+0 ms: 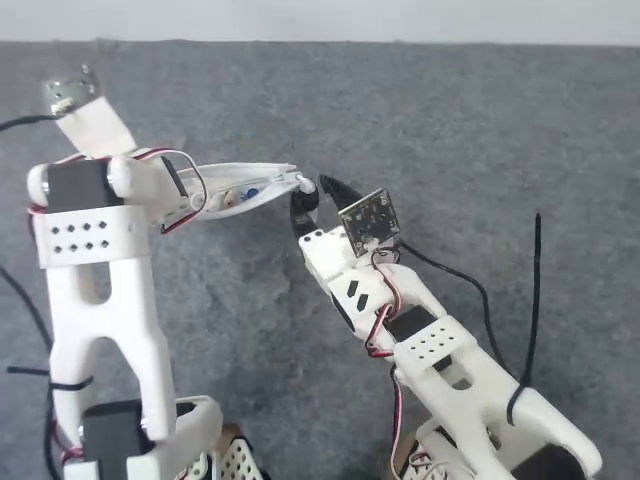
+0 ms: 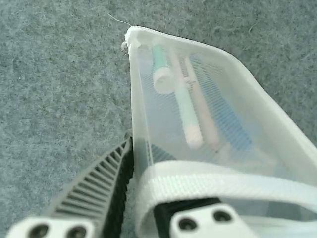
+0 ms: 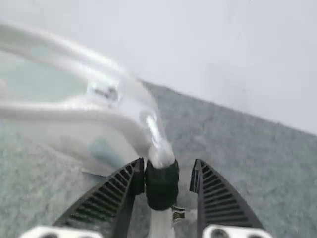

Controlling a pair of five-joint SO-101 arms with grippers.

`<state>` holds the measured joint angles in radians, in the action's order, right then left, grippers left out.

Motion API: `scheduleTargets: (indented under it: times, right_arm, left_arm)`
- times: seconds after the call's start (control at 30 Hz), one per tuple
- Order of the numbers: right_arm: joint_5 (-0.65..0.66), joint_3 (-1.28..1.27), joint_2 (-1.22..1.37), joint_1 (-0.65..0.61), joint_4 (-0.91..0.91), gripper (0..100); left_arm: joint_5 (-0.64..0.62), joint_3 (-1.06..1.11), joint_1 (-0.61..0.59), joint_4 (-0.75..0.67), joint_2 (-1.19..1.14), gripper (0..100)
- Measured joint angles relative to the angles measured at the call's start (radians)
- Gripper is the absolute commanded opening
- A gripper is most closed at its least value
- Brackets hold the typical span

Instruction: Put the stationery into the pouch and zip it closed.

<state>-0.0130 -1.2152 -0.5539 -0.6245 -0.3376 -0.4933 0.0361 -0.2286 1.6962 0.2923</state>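
My left gripper [image 1: 195, 200] is shut on one end of a translucent white pouch [image 1: 250, 185], which it holds above the grey mat. Through the pouch wall [image 2: 257, 129] I see a green-capped pen [image 2: 181, 99], a pale pink pen [image 2: 203, 114] and a blue one [image 2: 225, 119] lying inside. A ribbed black finger [image 2: 109, 183] presses the pouch's edge. At the pouch's other end my right gripper [image 3: 167, 166] is open around the black zipper pull [image 3: 161, 184], which touches one finger and leaves a gap to the other. The pull [image 1: 303, 208] hangs at the pouch's tip.
The grey felt mat [image 1: 450, 130] covers the table, with a white wall [image 3: 223, 49] behind it. A black cable [image 1: 535, 290] loops up beside the right arm. Bare mat lies beyond and to the right of the pouch.
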Motion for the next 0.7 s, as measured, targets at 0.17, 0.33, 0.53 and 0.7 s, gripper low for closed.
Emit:
scheduleTargets:
  times: [0.17,0.33,0.53,0.7]
  right_arm:
    - [0.0,0.0,0.0,0.002,-0.005,14.4]
    - [0.0,0.0,0.0,0.002,-0.005,14.4]
    - [0.0,0.0,0.0,0.002,-0.005,13.0]
    - [0.0,0.0,0.0,0.002,-0.005,0.9]
  left_arm:
    - [0.0,0.0,0.0,0.0,0.0,1]
    - [0.0,0.0,0.0,0.0,0.0,1]
    - [0.0,0.0,0.0,0.0,0.0,1]
    - [0.0,0.0,0.0,0.0,0.0,1]
